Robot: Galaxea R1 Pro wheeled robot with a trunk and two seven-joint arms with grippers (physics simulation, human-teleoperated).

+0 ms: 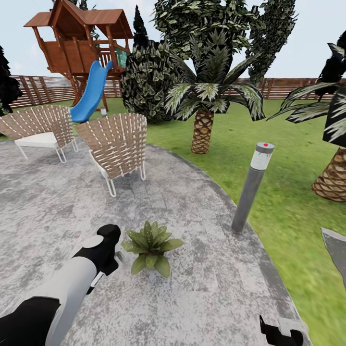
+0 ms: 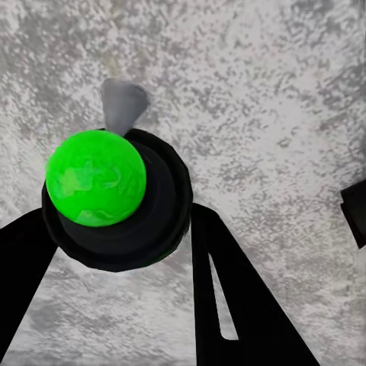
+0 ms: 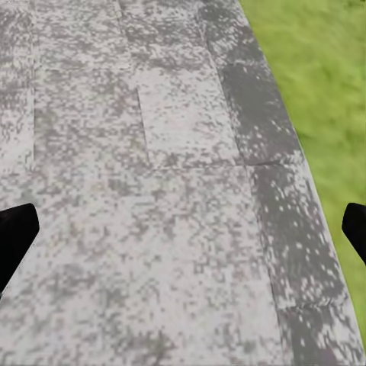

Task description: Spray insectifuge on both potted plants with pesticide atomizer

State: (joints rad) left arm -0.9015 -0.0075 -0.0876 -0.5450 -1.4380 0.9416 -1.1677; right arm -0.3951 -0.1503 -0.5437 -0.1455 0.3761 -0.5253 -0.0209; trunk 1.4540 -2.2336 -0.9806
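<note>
A potted plant (image 1: 151,246) with broad speckled green leaves stands on the round grey stone patio (image 1: 202,269) of the garden. My left gripper (image 1: 109,251) hovers just left of it, close to its leaves. In the left wrist view my left gripper (image 2: 122,217) is shut on the pesticide atomizer (image 2: 114,198), seen from above as a dark round body with a bright green top and a small grey nozzle. My right gripper (image 1: 281,335) sits low at the patio's near right edge. In the right wrist view its fingertips (image 3: 15,232) stand wide apart, open over bare stone.
A grey bollard lamp (image 1: 252,187) stands at the patio's right rim. Two wicker chairs (image 1: 117,144) sit at the back left. Palms (image 1: 204,120) grow on the lawn (image 1: 288,202); beyond are a wooden playhouse with a blue slide (image 1: 91,93) and a slatted fence.
</note>
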